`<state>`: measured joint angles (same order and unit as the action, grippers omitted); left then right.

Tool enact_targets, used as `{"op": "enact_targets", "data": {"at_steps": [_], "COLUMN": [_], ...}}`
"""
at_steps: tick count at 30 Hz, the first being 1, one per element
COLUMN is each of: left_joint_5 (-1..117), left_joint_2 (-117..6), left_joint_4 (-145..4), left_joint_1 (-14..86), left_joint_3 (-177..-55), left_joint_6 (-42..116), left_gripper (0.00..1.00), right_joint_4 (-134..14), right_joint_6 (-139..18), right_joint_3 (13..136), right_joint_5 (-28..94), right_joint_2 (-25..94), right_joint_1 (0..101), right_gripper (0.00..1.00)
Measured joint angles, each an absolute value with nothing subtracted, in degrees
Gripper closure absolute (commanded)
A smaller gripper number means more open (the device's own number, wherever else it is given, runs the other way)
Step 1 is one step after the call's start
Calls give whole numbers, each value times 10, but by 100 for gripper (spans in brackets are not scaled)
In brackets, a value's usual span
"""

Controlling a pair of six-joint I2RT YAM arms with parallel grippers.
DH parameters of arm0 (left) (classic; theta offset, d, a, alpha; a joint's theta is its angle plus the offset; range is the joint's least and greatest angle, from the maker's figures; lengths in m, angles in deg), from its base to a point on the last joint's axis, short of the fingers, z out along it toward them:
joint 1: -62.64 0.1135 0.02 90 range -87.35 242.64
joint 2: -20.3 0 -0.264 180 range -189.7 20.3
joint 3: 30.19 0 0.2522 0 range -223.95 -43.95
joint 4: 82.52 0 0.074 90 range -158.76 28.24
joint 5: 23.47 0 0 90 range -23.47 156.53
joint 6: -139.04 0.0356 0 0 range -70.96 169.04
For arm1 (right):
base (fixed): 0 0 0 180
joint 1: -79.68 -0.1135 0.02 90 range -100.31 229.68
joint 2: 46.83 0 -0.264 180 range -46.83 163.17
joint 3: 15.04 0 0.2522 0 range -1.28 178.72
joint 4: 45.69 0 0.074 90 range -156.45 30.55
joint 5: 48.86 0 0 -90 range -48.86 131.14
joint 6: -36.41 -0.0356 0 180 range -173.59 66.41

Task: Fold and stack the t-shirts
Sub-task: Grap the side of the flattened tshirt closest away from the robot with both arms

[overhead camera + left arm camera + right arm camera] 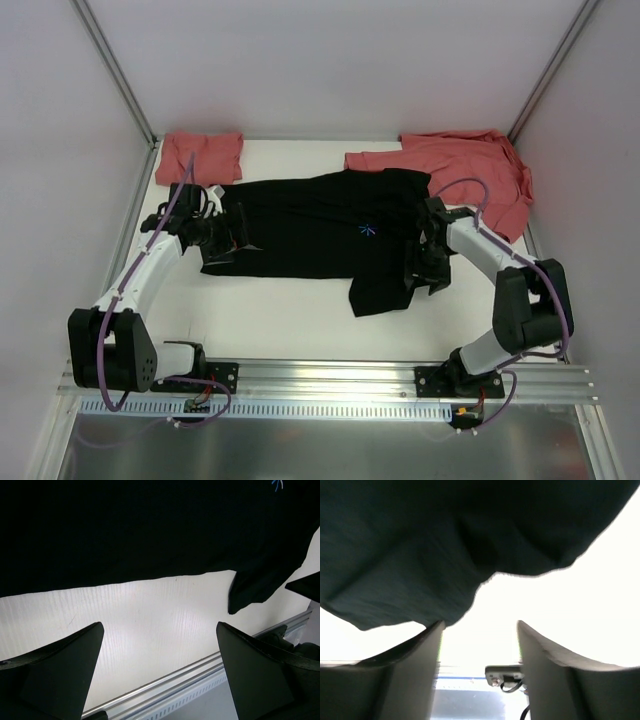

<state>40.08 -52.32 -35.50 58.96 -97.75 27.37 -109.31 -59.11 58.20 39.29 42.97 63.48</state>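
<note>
A large black t-shirt (300, 225) lies spread across the middle of the white table (280, 315), its light-blue starburst mark (367, 230) facing up. One sleeve hangs toward the front (375, 290). My left gripper (238, 238) hovers at the shirt's left edge, wide open. In the left wrist view only bare table shows between the fingers of the left gripper (160, 652), below the black t-shirt (125, 525). My right gripper (425, 268) is at the shirt's right edge, open. In the right wrist view the black t-shirt (420, 555) lies just past the tips of the right gripper (480, 630).
A folded salmon-red t-shirt (200, 157) lies at the back left corner. Another salmon-red t-shirt (470, 168) lies loose at the back right, close to my right arm. White walls enclose three sides. An aluminium rail (330, 377) runs along the near edge.
</note>
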Motion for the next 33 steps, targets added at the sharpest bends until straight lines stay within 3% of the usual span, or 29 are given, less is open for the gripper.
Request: {"op": "enact_targets", "data": {"at_steps": [3, 5, 19, 22, 26, 33], "left_joint_5": [399, 399, 399, 399, 399, 409], "left_joint_2": [-525, -528, -543, -543, -543, -543], "left_joint_4": [-355, -355, -354, -354, -353, -344], "left_joint_1": [590, 590, 588, 588, 588, 585], "left_joint_3": [-974, -974, -975, -975, -975, -975], "left_joint_6": [274, 274, 274, 274, 275, 283], "left_gripper": [1, 1, 1, 1, 1, 1], "right_joint_4": [-1092, -1088, -1019, -1012, -1014, -1019], "right_joint_6": [-598, -605, -637, -638, -640, -641], "right_joint_3": [538, 519, 501, 502, 509, 519], "right_joint_5": [387, 382, 357, 358, 352, 348], "right_joint_2": [405, 401, 449, 462, 471, 473], "right_joint_1": [635, 635, 609, 607, 605, 602], "right_gripper": [59, 64, 65, 74, 99, 100]}}
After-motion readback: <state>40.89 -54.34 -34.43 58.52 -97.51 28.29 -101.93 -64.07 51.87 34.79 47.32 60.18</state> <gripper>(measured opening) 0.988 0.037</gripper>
